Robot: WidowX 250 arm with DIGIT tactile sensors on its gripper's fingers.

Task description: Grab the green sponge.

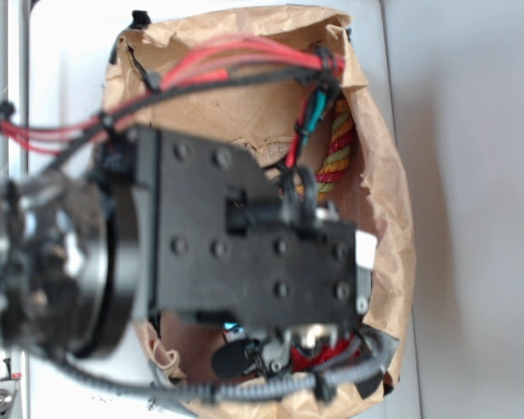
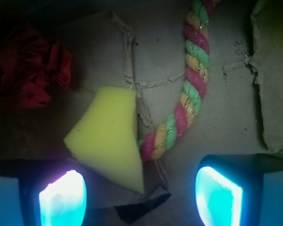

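The green sponge [image 2: 111,136] shows in the wrist view as a yellow foam wedge lying on brown paper, its point toward the bottom of the frame. My gripper [image 2: 140,197] hangs above it, open, with glowing cyan pads [image 2: 63,200] at lower left and lower right. The wedge's tip lies about midway between the jaws, and nothing is held. In the exterior view the arm's black body [image 1: 244,253] covers the sponge and the gripper's fingers.
A twisted red, yellow and green rope [image 2: 191,82] runs from top centre down to the sponge's right edge; the rope [image 1: 336,148] also shows in the exterior view. A red cloth wad [image 2: 26,70] sits upper left. Crumpled paper walls [image 1: 393,218] ring the workspace.
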